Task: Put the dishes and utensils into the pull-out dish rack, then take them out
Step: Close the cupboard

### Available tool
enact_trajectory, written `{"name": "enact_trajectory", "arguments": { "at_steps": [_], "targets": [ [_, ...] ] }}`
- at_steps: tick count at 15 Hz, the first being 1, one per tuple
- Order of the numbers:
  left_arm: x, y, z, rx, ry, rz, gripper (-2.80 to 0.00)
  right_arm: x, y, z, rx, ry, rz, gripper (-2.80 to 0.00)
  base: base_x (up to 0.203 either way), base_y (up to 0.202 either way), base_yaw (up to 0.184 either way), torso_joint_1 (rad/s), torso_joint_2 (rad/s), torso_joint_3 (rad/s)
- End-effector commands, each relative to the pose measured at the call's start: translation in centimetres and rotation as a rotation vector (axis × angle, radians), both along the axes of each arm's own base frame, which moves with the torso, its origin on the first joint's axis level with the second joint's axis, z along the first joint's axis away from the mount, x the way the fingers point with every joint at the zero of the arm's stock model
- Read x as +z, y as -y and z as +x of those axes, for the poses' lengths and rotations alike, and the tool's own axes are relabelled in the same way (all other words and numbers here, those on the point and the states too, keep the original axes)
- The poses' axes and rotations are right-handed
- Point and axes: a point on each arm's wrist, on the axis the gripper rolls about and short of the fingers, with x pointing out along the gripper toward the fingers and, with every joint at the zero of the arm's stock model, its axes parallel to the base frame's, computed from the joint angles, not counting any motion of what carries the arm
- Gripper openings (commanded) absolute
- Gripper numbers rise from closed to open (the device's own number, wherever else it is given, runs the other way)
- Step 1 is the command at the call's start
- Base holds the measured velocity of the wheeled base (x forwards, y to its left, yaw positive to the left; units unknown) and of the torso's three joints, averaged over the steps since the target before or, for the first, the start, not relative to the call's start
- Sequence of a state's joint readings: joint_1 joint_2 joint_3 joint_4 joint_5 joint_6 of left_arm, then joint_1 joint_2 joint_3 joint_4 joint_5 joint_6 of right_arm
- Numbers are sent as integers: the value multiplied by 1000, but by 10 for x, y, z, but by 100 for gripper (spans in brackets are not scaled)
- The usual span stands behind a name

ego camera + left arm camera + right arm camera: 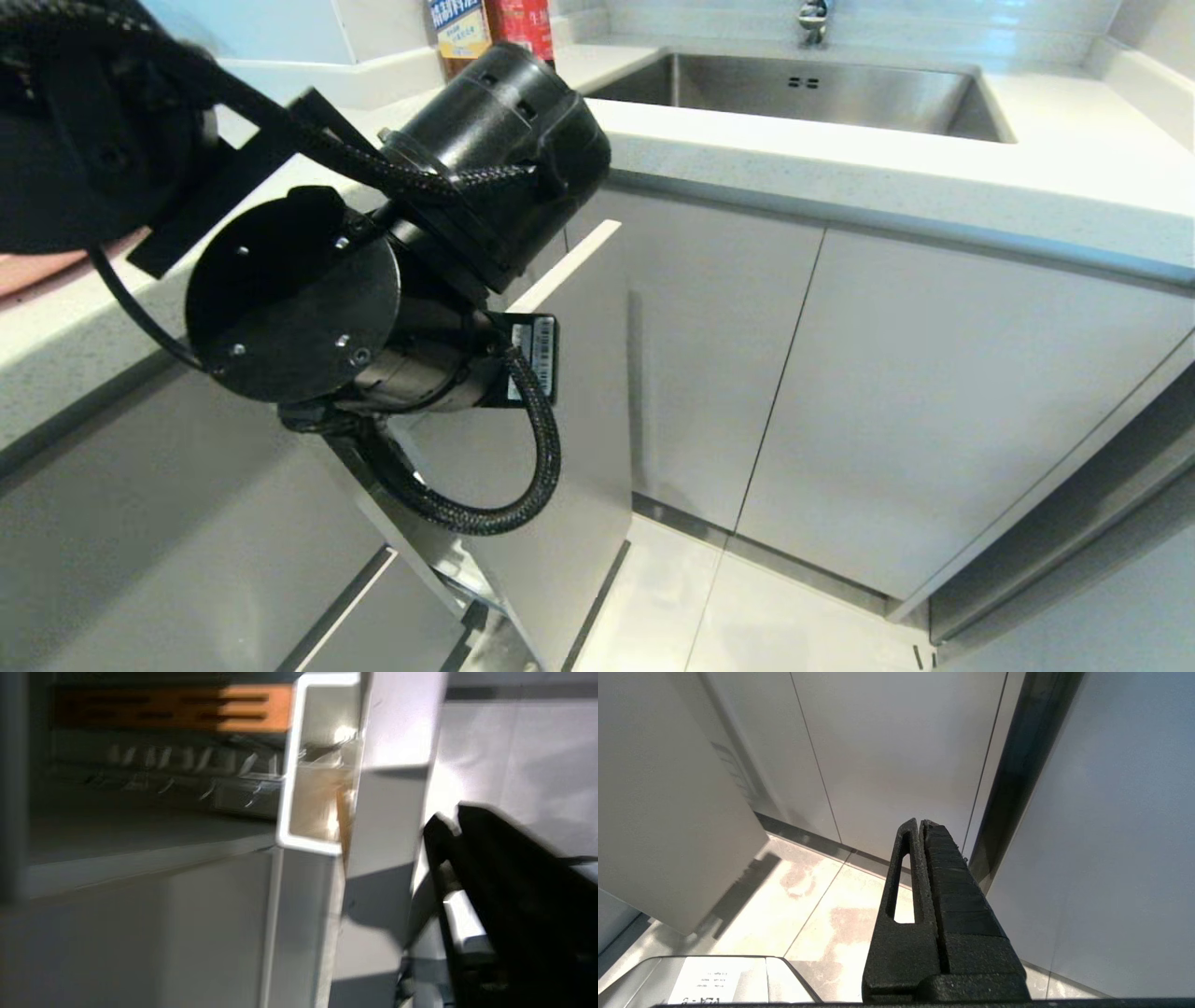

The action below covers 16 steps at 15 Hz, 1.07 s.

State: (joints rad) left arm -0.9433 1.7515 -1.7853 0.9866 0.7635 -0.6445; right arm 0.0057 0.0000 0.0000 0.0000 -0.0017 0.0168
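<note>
Behind the pale front panel (pixel 392 765), toward the cabinet, the pull-out dish rack (pixel 187 774) runs lengthwise; the left gripper (pixel 444 830), fingers together and empty, sits on the panel's outer side. Right gripper (pixel 920 826), also closed, hangs farther off over the floor.

My left arm (pixel 392 280) is matte black, its cable (pixel 532 439) sheathed in black braid, with a white barcode label (pixel 534 357) on it. My right pincer (pixel 920 826) is black too, ribbed along one finger. The pull-out dish rack (pixel 579 392) has a pale grey front panel, and its slotted wooden strip (pixel 187 709) is orange-brown. The desk (pixel 840 177) is white with fine speckles, the sink (pixel 803 93) brushed steel, the floor (pixel 766 616) glossy cream tile.
</note>
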Motion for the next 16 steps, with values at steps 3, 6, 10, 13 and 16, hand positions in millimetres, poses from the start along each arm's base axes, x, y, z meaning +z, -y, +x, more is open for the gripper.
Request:
{"name": "enact_trajectory", "arguments": {
  "at_steps": [3, 6, 10, 13, 16],
  "targets": [
    [1, -20, 19, 106, 12, 17, -280, 0, 0, 0, 1, -2, 0, -280, 0, 0, 0, 0, 0, 0],
    [5, -35, 31, 166, 24, 26, -280, 0, 0, 0, 0, -2, 0, -280, 0, 0, 0, 0, 0, 0],
    [11, -50, 40, 215, 38, 26, -280, 0, 0, 0, 1, -1, 0, -280, 0, 0, 0, 0, 0, 0],
    [11, -50, 40, 216, 38, 27, -280, 0, 0, 0, 1, -2, 0, -280, 0, 0, 0, 0, 0, 0],
    [10, -56, 45, 243, 35, 32, -280, 0, 0, 0, 0, -1, 0, -280, 0, 0, 0, 0, 0, 0]
  ]
}}
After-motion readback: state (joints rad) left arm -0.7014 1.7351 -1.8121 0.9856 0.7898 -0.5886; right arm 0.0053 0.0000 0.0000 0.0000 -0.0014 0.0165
